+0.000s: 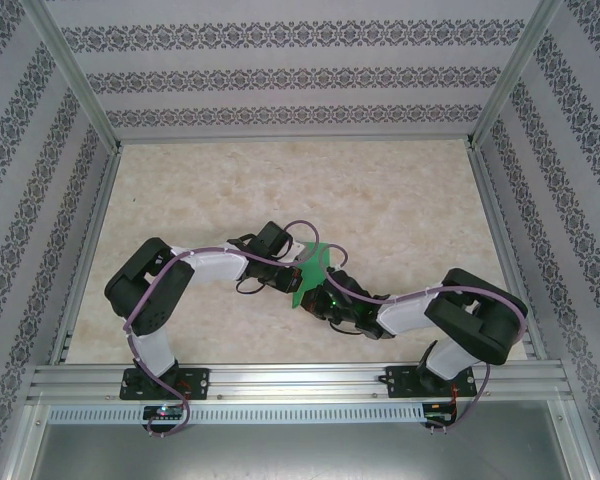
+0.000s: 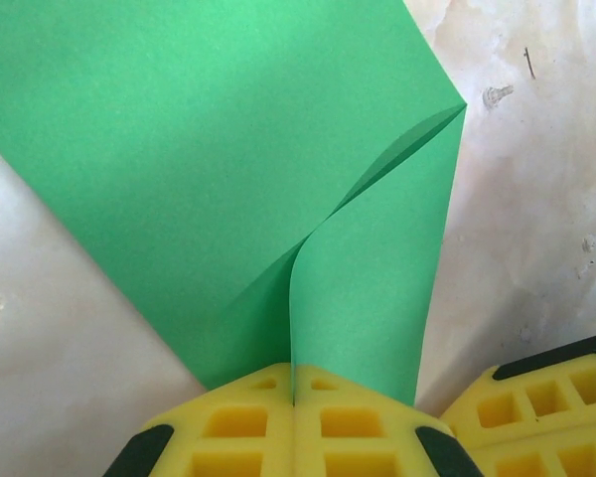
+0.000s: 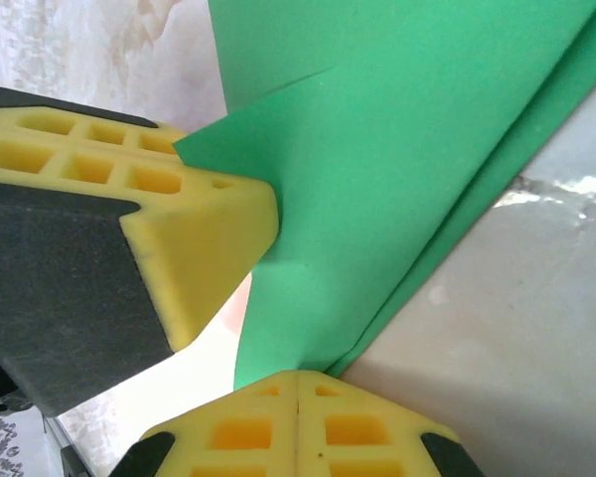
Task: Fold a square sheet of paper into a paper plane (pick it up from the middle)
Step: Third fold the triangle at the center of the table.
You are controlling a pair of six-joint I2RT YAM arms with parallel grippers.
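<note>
Two grippers meet on the one thing that matters, the square sheet of paper (image 1: 316, 262), which sits at the middle of the table (image 1: 400, 200), between the two wrists. In the top view, what shows of the green runs roughly from near to far with a slight lean. The left gripper (image 2: 294, 383) comes in from the left side and the right gripper (image 3: 298, 383) from the right, so neither arm is nearer; both already touch it.

From the left wrist, the sheet spreads up and away from the clenched fingers, which pinch its lower edge at the seam between the yellow pads. The right gripper is likewise clamped on the paper, and the left one's yellow pad sits just beside that grip.

The sheet is bright green, plain and thin, and no longer flat. One flap curls over from a corner, and a soft, unpressed bend runs down toward the left gripper. From the right wrist, a doubled layer shows along one long edge. By this judgement the fold is still partway, not yet a dart.
</note>
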